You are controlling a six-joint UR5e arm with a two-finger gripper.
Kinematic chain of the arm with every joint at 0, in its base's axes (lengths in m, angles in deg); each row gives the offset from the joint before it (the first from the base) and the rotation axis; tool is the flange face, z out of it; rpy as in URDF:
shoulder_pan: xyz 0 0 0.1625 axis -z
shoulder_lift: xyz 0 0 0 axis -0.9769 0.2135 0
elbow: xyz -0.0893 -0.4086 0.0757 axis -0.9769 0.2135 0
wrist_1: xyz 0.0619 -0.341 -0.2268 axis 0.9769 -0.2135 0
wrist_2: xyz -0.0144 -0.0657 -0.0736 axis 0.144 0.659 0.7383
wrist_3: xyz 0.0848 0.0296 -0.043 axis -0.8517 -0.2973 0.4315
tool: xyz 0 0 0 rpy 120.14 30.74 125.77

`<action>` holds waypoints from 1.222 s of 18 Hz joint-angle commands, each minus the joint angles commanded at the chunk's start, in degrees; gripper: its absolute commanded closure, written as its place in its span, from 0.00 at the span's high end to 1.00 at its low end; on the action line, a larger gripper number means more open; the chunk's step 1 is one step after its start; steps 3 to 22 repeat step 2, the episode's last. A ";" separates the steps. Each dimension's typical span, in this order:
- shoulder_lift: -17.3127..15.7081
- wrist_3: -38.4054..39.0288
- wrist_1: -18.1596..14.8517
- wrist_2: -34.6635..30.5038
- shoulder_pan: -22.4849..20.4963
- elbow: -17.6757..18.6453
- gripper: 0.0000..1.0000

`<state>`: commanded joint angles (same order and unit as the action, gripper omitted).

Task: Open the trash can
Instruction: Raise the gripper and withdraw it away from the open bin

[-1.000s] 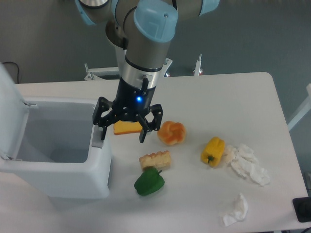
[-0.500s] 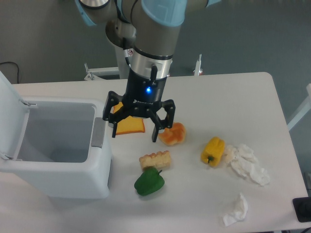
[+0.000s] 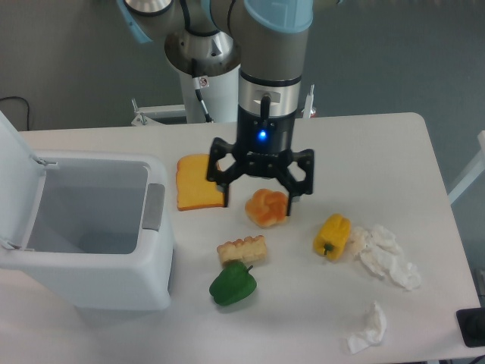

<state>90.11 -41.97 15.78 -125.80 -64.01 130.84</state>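
Hanging over the middle of the desk (image 3: 379,144), the tool (image 3: 258,193) has its two black fingers (image 3: 221,182) spread wide, nothing between them. A blue light glows on the wrist above. One fingertip is high over the right edge of the orange toast slice (image 3: 198,183), the other over the orange bun-like pastry (image 3: 267,208); they touch neither.

Trash can (image 3: 91,258): big white boxy bin at the left side of the desk, well apart from the tool. Lid (image 3: 17,174) is swung up and stands at the far left edge of the view, interior exposed and looks bare. Grey tab (image 3: 154,206) sits on the rim facing the food items.

Food on the desk: toast slice lying flat just right of the bin; pastry to the right of it, below the tool; bread piece (image 3: 242,249) in front of the pastry; green pepper (image 3: 232,283) just below the bread, nearly touching; yellow pepper (image 3: 332,236) further right, touching crumpled white tissue (image 3: 385,254). Another small tissue wad (image 3: 369,327) near the front right edge. Dark object (image 3: 474,327) at the right corner, cut off, unclear what it is.
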 joint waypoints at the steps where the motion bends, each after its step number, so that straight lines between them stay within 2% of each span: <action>1: 0.09 -0.62 0.00 -0.62 0.00 0.09 1.00; 22: 0.17 -0.80 0.00 -0.63 0.00 0.26 1.00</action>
